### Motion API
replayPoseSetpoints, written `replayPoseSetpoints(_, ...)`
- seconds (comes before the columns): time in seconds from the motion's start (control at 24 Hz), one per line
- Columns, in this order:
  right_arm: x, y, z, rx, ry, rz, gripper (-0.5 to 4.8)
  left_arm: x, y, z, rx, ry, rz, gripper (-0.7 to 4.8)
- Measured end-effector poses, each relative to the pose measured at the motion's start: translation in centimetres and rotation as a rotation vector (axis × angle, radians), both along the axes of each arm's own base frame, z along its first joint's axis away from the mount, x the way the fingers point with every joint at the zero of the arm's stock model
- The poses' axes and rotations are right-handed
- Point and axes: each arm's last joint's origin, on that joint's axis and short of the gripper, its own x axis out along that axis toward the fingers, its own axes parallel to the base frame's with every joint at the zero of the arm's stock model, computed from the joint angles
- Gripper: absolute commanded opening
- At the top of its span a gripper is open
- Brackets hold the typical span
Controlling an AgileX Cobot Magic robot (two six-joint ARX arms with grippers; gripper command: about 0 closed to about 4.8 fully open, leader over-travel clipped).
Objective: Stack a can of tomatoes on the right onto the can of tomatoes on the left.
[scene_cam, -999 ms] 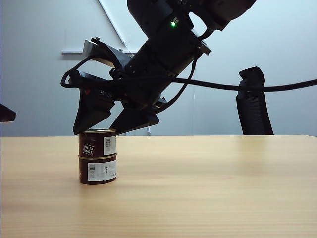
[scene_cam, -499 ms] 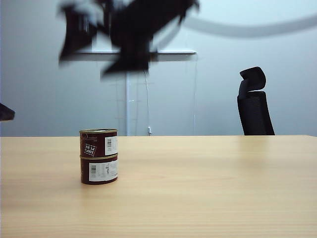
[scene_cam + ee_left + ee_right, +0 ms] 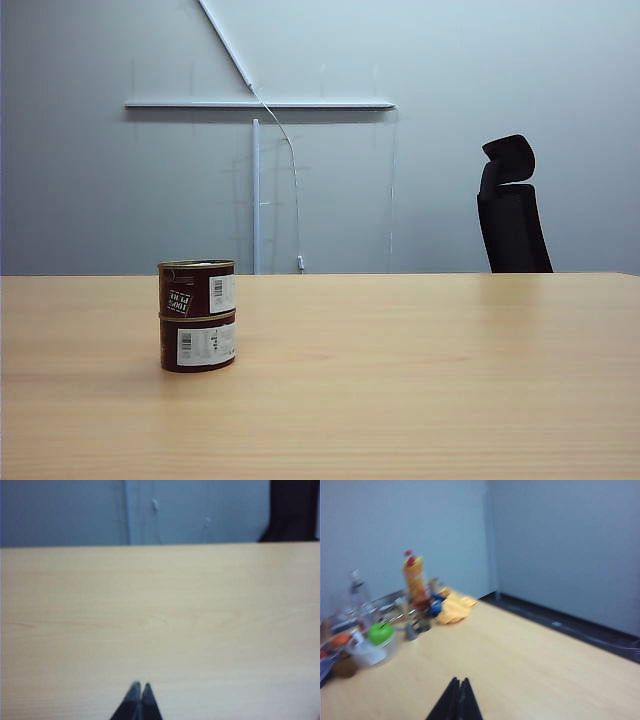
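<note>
An office-like test room: plain grey wall [image 3: 450, 60], long wooden table [image 3: 420, 380], black office chair [image 3: 512, 205] behind it, wall-mounted cable conduit [image 3: 260, 104]

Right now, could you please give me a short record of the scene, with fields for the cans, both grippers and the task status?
top can: upright, resting on the bottom can
bottom can: upright on the table, left of centre
left gripper: shut, empty, above bare table, away from the cans
right gripper: shut, empty, above bare table, facing clutter at the far edge
task status: stack appears done, neither gripper touching it
</note>
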Motion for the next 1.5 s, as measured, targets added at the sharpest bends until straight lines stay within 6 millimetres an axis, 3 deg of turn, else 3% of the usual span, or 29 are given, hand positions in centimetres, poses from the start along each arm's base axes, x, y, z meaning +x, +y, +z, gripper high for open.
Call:
replayPoseSetpoints(0.25,-1.6,-4.6,1.5,-0.033,0.004,-0.170,-0.09,-0.4,0.4,0.5,-0.001,-0.061,0.043,-0.02)
replayPoseSetpoints(0.54,-3.0,-7.9,0.3,-0.065,0.012,-0.275,-0.09,-0.6,0.4,0.8,-0.001,-0.095,0.043,-0.02)
replayPoseSetpoints(0.67,-3.1,-8.3,-1.1,-0.095,0.047,-0.301,-0.09,-0.6,0.4,0.7,-0.001,-0.091,0.043,-0.02)
replayPoseSetpoints(1.5,-2.7,-8.1,-2.0,-0.151,0.106,-0.308,-0.09,-0.6,0.4,0.7,-0.001,-0.090,0.043,-0.02)
